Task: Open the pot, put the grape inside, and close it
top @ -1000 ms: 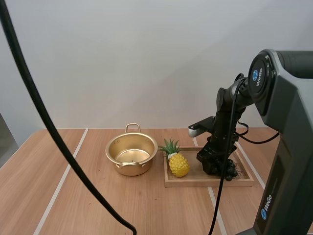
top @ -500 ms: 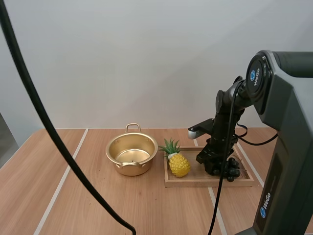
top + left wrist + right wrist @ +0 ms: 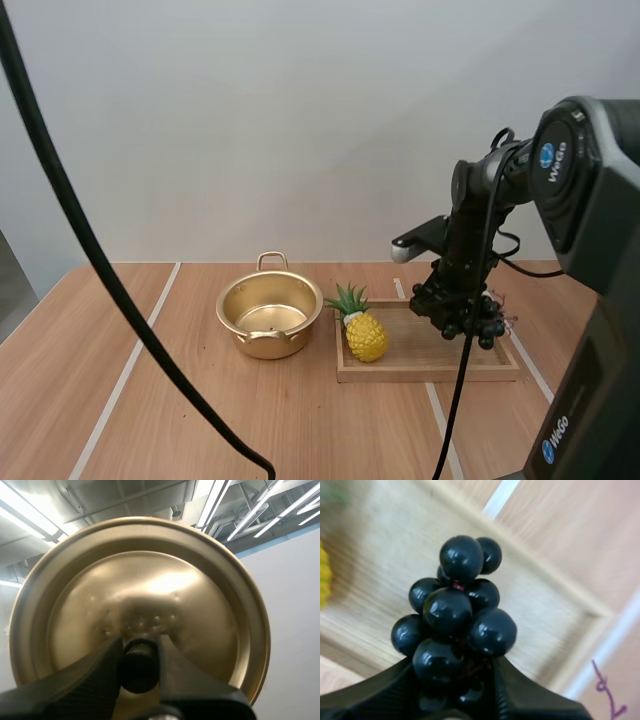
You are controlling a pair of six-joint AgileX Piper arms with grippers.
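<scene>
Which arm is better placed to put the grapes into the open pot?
Right. Its hand pinches the grapes above the tray, near the pot; the left hand holds the lid.

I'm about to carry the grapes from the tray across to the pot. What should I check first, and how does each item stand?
1. Grip on the bunch of grapes: ok, pinched in the right end effector.
2. Grapes off the wooden tray: ok, they hang above its floor.
3. Pot open: ok, no lid on it.
4. Lid secured: ok, the left end effector is shut on its knob.
5. Path past the pineapple, which stands between grapes and pot: cannot tell whether this height clears its leaves.
</scene>
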